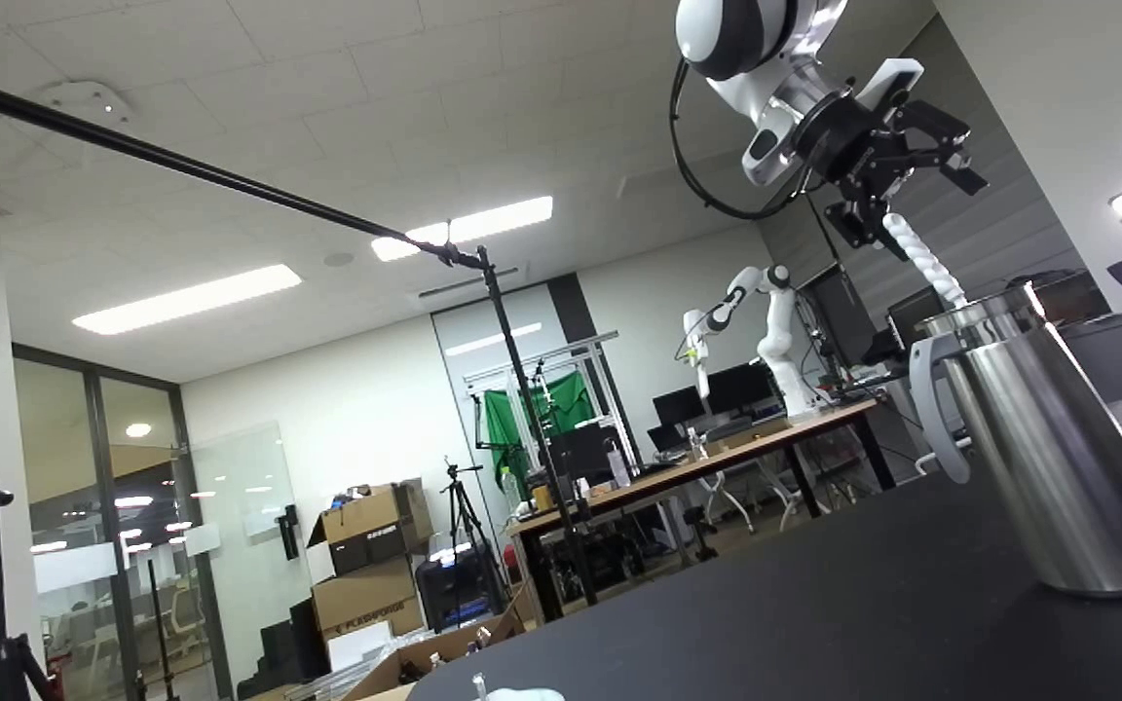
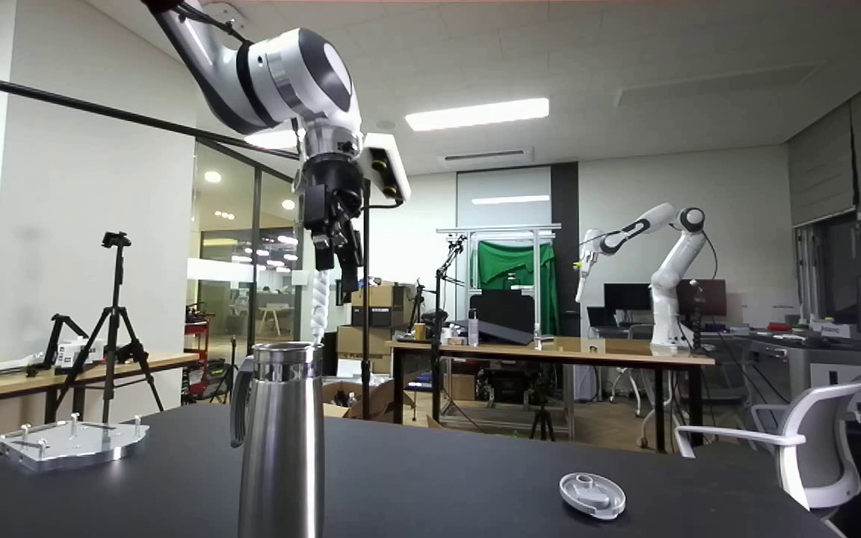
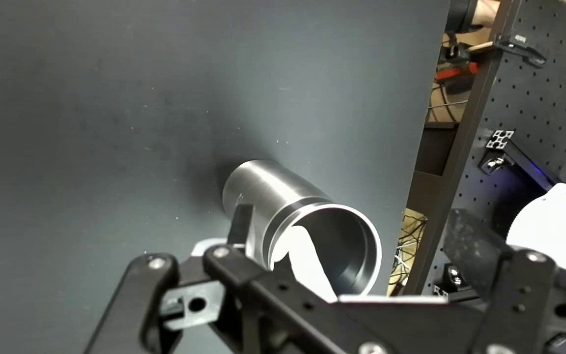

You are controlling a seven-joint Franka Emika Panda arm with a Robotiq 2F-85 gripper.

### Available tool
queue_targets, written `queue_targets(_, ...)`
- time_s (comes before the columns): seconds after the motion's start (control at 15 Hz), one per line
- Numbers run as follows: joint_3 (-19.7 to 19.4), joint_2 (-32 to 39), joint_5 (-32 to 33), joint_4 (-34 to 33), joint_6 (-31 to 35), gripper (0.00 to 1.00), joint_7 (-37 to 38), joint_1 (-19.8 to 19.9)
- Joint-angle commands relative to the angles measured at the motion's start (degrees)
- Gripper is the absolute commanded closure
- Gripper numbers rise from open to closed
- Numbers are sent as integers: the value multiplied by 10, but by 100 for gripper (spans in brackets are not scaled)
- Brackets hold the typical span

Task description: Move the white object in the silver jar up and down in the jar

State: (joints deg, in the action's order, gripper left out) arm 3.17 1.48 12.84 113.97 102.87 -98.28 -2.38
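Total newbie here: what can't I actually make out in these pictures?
Foot of the silver jar: cut off by the bottom edge in an exterior view.
Lower end of the white object: hidden by the jar's wall in both exterior views.
Its upper part: covered by the gripper in the wrist view.
Rest of the near robot arm: beyond the top edge in both exterior views.

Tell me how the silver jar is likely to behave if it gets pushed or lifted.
The silver jar stands much taller than wide, so a push high up might tip it rather than slide it. Its smooth, metallic sheen suggests a stiff body, perhaps slippery to grip; the grey handle would probably give a surer hold.
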Motion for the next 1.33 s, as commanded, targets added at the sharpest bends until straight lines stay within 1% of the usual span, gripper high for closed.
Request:
queue_targets(0.0,4,4,8,-10,-6,0,-47,-5)
queue_targets(0.33,4,6,-3,-4,0,0,-56,-6)
queue_targets(0.87,2,-1,-60,13,36,0,-55,-3)
queue_targets(0.93,2,-1,-63,13,37,25,-51,-3)
queue_targets(1.0,2,-1,-63,15,40,26,-50,-3)
queue_targets(1.27,0,-4,-51,14,38,54,-40,-3)
